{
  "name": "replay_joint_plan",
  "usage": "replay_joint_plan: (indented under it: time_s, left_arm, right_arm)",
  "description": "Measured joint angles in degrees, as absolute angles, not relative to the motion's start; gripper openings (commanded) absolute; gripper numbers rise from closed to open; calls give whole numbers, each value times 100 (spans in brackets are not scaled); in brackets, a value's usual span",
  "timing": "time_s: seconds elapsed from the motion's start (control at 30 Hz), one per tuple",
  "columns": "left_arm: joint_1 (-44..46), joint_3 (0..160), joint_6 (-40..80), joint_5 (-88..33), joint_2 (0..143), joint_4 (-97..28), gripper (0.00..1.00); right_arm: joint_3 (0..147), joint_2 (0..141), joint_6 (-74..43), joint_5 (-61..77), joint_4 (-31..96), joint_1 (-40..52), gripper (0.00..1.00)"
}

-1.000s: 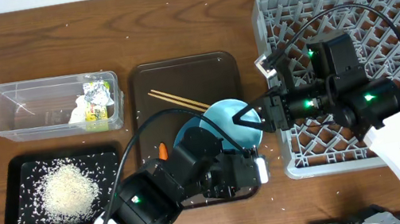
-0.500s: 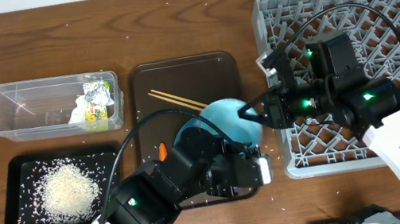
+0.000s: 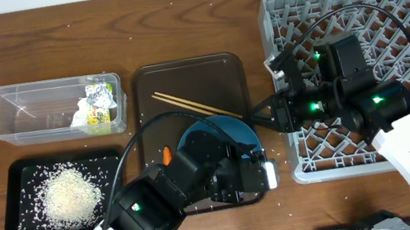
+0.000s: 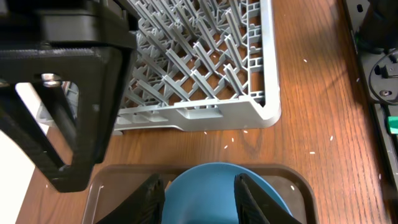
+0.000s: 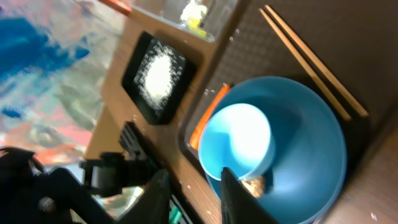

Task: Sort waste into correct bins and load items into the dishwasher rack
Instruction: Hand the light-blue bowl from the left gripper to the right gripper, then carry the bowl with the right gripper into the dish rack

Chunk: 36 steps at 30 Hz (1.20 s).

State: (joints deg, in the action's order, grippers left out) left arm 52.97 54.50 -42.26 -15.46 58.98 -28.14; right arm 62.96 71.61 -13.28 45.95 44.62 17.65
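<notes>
Two tools crowd the dark-blue plate [image 5: 311,143]: your left tool [image 4: 199,196] is partly open over it, your right tool [image 5: 193,190] narrowly parted at its rim, neither visibly gripping. With the light-blue cup [image 5: 239,143] standing loose on that plate, any nudge may topple it, or the tools may clash.

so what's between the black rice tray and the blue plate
small orange carrot, on the brown serving tray beside the plate; shows in the overhead view

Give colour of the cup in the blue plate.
Cup is light blue; clearest in right wrist view.
</notes>
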Motion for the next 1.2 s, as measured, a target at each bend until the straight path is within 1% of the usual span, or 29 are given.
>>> replay_joint_plan:
  time_s: [0.13,0.17,0.23,0.43,0.53,0.6,0.73,0.83,0.87,0.9,0.93,0.97,1.03,1.07,1.1,1.13,1.17,1.2]
  left_arm:
    - [5290,5452,-3931,-1133,5898,-3009,38]
    - [5269,5450,-3769,-950,5898,-3092,36]
    - [5188,5450,-3354,-600,5898,-3238,33]
    - [4617,5450,-1647,145,5824,-3334,33]
    - [4176,5450,-805,318,5553,-3350,33]
    - [3839,5450,-298,375,5280,-3367,34]
    - [3002,5450,744,471,4646,-3494,35]
    - [2521,5450,1203,493,4331,-3699,55]
    - [2403,5450,1306,491,4265,-3776,61]
    - [2274,5450,1404,497,4209,-3874,68]
    - [2171,5450,1490,493,4176,-3972,79]
    - [2097,5450,1525,499,4165,-4060,98]
    - [1984,5450,1658,497,4174,-4241,98]
    - [1946,5450,1695,495,4182,-4311,98]
    - [1920,5450,1715,495,4191,-4366,98]
    - [1916,5450,1732,493,4198,-4394,98]
    - [1911,5450,1745,493,4200,-4405,98]
    - [1911,5450,1765,493,4200,-4427,98]
  right_arm:
    - [6296,7161,-1328,4180,4864,1765,30]
    - [6296,7161,-1328,4064,4943,1765,31]
    - [6296,7161,-1334,3857,5054,1765,33]
    - [6296,7218,-1476,3264,5144,1975,37]
    - [6296,7415,-1645,3076,5113,2263,47]
    - [6296,7671,-1841,2838,5085,2567,56]
    - [6296,8239,-2263,2414,4869,3190,63]
    - [6296,8696,-2626,2145,4646,3599,70]
    - [6296,8829,-2731,2071,4552,3682,71]
    - [6296,8956,-2827,2005,4460,3750,70]
    - [6296,9065,-2915,1951,4381,3789,68]
    - [6296,9166,-3024,1911,4335,3813,66]
    - [6296,9351,-3223,1826,4289,3837,64]
    - [6296,9452,-3339,1761,4278,3846,56]
    - [6296,9570,-3450,1688,4261,3852,44]
    - [6296,9666,-3527,1647,4224,3861,36]
    - [6296,9786,-3621,1608,4163,3868,32]
    - [6296,9898,-3701,1599,4073,3870,31]
